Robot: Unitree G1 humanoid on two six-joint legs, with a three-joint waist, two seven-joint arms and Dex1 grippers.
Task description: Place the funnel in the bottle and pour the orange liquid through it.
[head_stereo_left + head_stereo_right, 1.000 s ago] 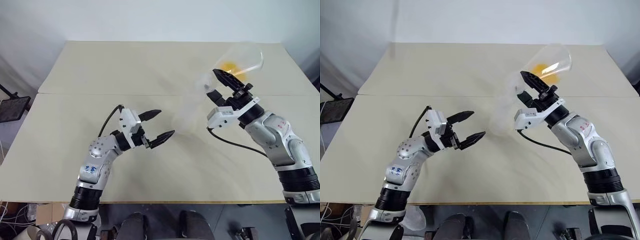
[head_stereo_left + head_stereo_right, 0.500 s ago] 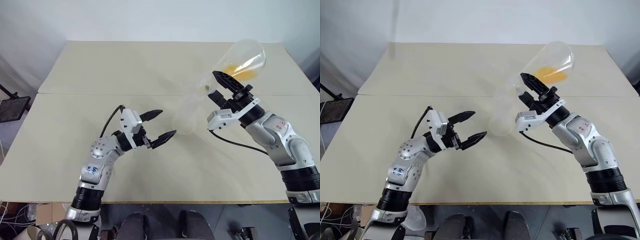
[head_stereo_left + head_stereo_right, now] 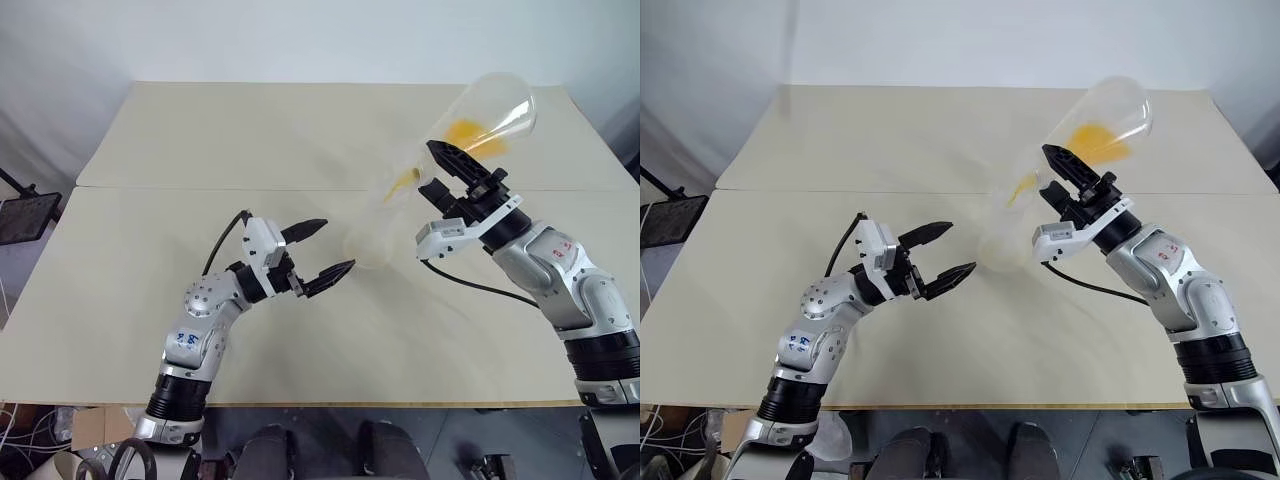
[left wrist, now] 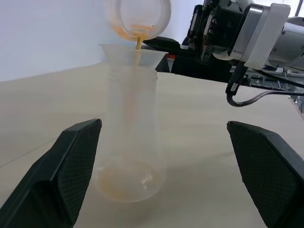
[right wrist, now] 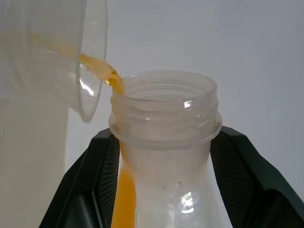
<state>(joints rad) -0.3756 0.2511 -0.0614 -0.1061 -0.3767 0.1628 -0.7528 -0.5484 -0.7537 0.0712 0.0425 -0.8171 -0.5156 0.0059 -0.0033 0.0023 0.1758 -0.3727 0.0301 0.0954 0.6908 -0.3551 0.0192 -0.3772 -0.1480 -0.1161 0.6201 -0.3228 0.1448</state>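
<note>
The translucent bottle (image 4: pixel 130 137) stands upright on the table with the clear funnel (image 4: pixel 129 54) seated in its neck. My right gripper (image 3: pixel 437 170) is shut on the neck of a large clear bottle (image 3: pixel 492 112), tilted mouth-down over the funnel. The orange liquid (image 3: pixel 466 131) lies in the held bottle's body, and a thin stream (image 4: pixel 138 45) runs from its mouth into the funnel. A little orange has pooled in the upright bottle's bottom (image 4: pixel 124 183). My left gripper (image 3: pixel 337 245) is open, with its fingertips just short of the upright bottle, one to each side, apart from it.
The beige table (image 3: pixel 300 140) has a seam (image 3: pixel 200 188) running across its middle. A black object (image 3: pixel 25 215) sits off the table's left edge. A black cable (image 3: pixel 470 285) hangs from my right wrist above the tabletop.
The held bottle has tipped further mouth-down. The orange liquid has run from its body to the neck and now streams into the funnel. My left arm has kept still.
</note>
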